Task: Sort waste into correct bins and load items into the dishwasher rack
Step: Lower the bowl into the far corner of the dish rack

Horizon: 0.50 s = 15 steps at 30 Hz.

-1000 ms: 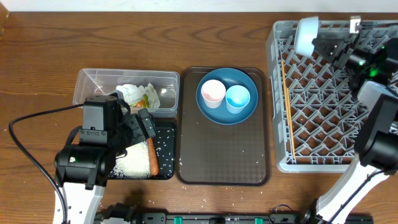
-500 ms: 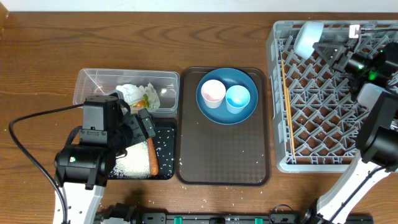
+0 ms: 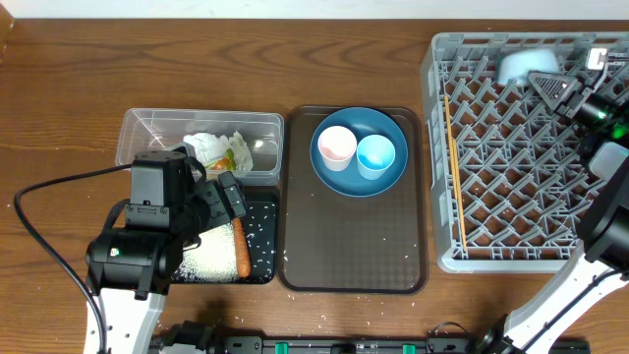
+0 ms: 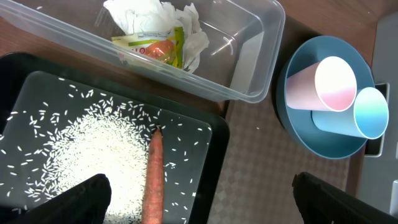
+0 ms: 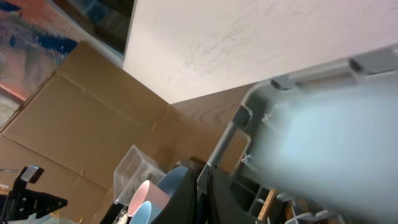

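Wooden table, left end effector spread wide above black tray, right end effector shut beside white bowl over rack

We see a brown, wood-grained surface, a grey lattice-patterned rack, a white bowl, a brown tray, a blue plate, a pink cup and a light-blue cup. White rice speckles the black tray; the carrot is orange, the paper white with green-yellow.

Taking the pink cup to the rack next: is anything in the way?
Yes: the light-blue cup sits beside the pink cup on the rack side. Beyond it only the rack's wall, with chopsticks lying just inside.
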Each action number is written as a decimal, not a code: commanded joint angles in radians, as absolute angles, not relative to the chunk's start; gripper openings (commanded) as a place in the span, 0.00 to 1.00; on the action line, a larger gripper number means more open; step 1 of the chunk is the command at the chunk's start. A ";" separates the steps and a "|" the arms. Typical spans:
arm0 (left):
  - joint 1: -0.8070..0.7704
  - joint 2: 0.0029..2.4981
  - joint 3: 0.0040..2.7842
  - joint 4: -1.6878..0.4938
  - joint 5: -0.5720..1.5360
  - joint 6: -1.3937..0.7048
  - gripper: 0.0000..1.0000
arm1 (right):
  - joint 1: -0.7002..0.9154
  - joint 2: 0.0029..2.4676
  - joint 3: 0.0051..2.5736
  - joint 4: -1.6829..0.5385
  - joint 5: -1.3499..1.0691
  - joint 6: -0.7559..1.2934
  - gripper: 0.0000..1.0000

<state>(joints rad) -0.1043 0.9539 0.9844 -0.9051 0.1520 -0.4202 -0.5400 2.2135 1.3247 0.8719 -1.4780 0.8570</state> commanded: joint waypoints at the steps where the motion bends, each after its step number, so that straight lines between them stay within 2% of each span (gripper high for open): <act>1: -0.098 0.954 0.999 -0.905 0.157 -0.412 0.96 | -0.553 2.218 1.328 0.871 -1.493 0.883 0.06; 10: -0.098 0.954 0.999 -0.905 0.157 -0.411 0.96 | -0.553 2.218 1.328 0.889 -1.510 0.981 0.01; 15: -0.098 0.954 0.999 -0.905 0.157 -0.412 0.96 | -0.558 2.218 1.330 1.097 -1.507 1.148 0.02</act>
